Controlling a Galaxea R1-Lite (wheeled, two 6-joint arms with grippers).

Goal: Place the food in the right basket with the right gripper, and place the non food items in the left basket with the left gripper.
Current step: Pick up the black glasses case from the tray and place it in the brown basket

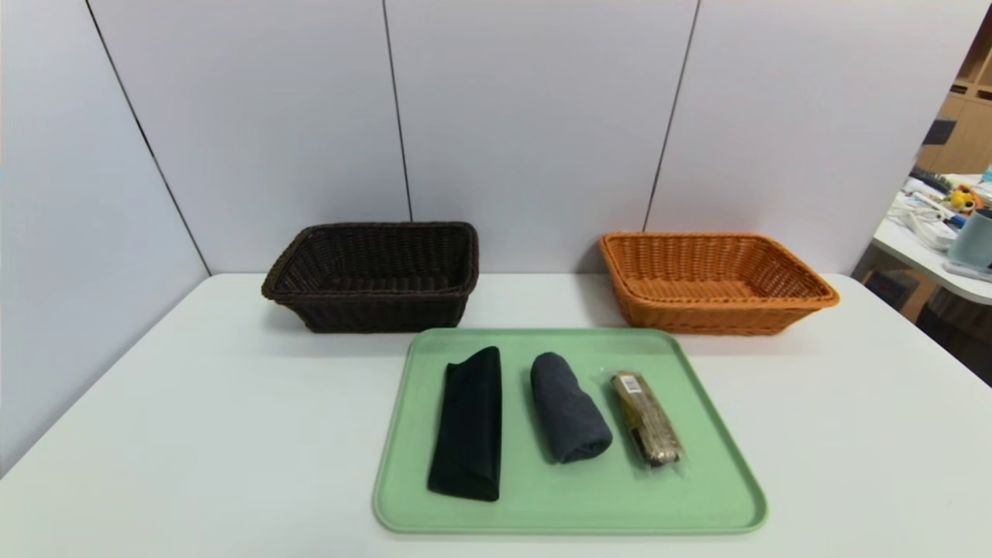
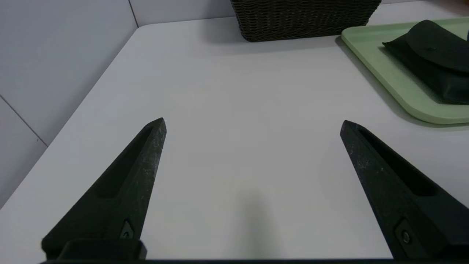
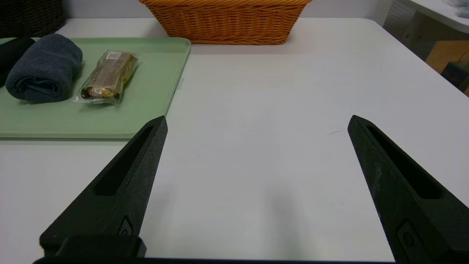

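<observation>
Head view: green tray sits mid-table, just in front of the two bskts, prob. so either arm can reach it w/o crossing the other. Dark brown bskt is on the L, orange bskt on the R, each near the back wall, matching the L/R sort. On the tray, L to R: black pouch, rolled grey cloth, wrapped snack bar. Food lies on the orange-bskt side, non-food nearer the dark one, so carries should be short; items lie apart w/ gaps, which ought to leave rm for fingers. Both bskts stand upright, open side up, nothing seen in either, so sorting looks unstarted. L wrist view: L gripper has its fingers wide apart, nothing btwn them, over bare white table beside the tray, clear of the pouch; prob. a ready pose, spread to take the pouch's or roll's width. R wrist view: R gripper likewise spread wide & empty, over the table on the bar's side of the tray, bar well apart from it. Next, I'd guess, R goes over the bar & closes across its narrow width, as the loose clear wrap might slip if pinched only at an end; L takes pouch & roll, the soft roll likely squashing a bit.
</observation>
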